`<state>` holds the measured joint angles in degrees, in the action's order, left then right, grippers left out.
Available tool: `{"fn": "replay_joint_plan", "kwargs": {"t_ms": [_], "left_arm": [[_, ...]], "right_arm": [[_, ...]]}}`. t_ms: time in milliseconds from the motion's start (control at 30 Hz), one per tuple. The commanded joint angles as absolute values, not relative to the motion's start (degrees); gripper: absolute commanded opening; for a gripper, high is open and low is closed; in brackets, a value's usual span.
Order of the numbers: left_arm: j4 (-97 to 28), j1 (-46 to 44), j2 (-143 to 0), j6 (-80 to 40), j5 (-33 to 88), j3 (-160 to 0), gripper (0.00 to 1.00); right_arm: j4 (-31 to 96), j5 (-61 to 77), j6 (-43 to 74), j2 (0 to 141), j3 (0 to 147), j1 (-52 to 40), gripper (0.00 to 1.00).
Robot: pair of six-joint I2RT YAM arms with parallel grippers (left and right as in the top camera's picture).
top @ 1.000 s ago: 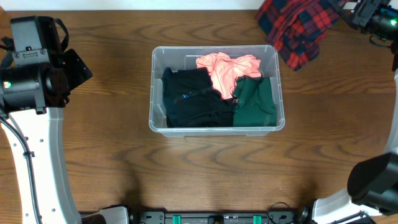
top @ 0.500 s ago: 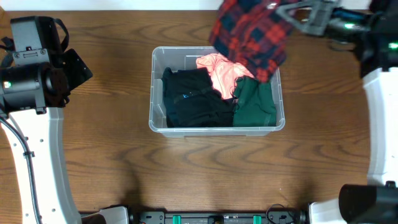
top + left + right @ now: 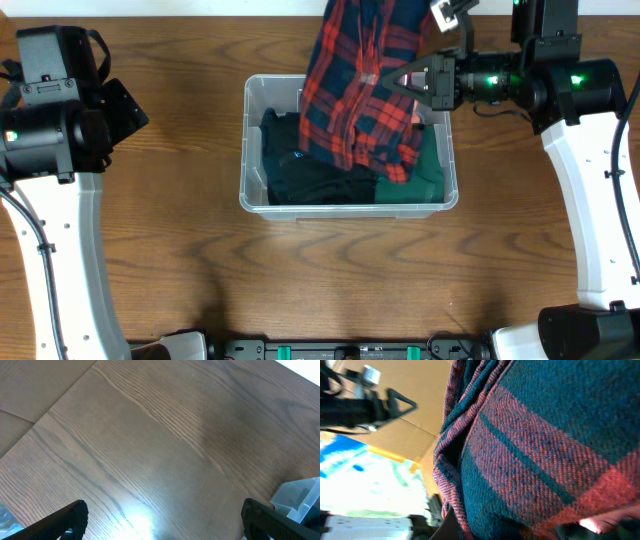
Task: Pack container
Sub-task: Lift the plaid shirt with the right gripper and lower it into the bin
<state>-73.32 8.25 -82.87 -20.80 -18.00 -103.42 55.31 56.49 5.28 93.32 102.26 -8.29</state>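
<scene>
The container (image 3: 252, 150) is a clear plastic tub in the middle of the table, holding a black garment (image 3: 300, 165) and a green garment (image 3: 432, 170). My right gripper (image 3: 400, 78) is shut on a red and navy plaid shirt (image 3: 355, 90) that hangs over the tub and hides what lies beneath it. The plaid cloth covers the middle and right of the right wrist view (image 3: 545, 435). My left gripper (image 3: 160, 522) is open and empty above bare wood left of the tub, whose corner (image 3: 300, 497) shows in the left wrist view.
The wooden table (image 3: 150, 260) surrounds the tub. The left arm (image 3: 50, 110) stands at the far left, the right arm (image 3: 585, 160) along the right side. The table's far edge runs just behind the tub.
My right gripper has carried the plaid shirt from the back right corner leftward and lower, so it now hangs over the tub and covers the pink garment. The left arm has not moved.
</scene>
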Motion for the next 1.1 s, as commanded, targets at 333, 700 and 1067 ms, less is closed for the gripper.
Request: {"fn": "replay_joint_plan", "kwargs": {"t_ms": [333,700,1067], "left_arm": [[-73.52,8.56,-82.67,-21.08,-18.7,-103.2,0.98],[-73.52,8.56,-82.67,-21.08,-18.72,-103.2,0.98],[-73.52,8.56,-82.67,-21.08,-18.7,-103.2,0.98]], "right_arm": [[41.01,29.78,51.27,91.07,102.98,-12.8,0.01],[36.14,25.63,47.29,91.07,102.98,-22.17,0.01],[57.76,45.08,-1.87,91.0,103.02,-21.67,0.01]]}}
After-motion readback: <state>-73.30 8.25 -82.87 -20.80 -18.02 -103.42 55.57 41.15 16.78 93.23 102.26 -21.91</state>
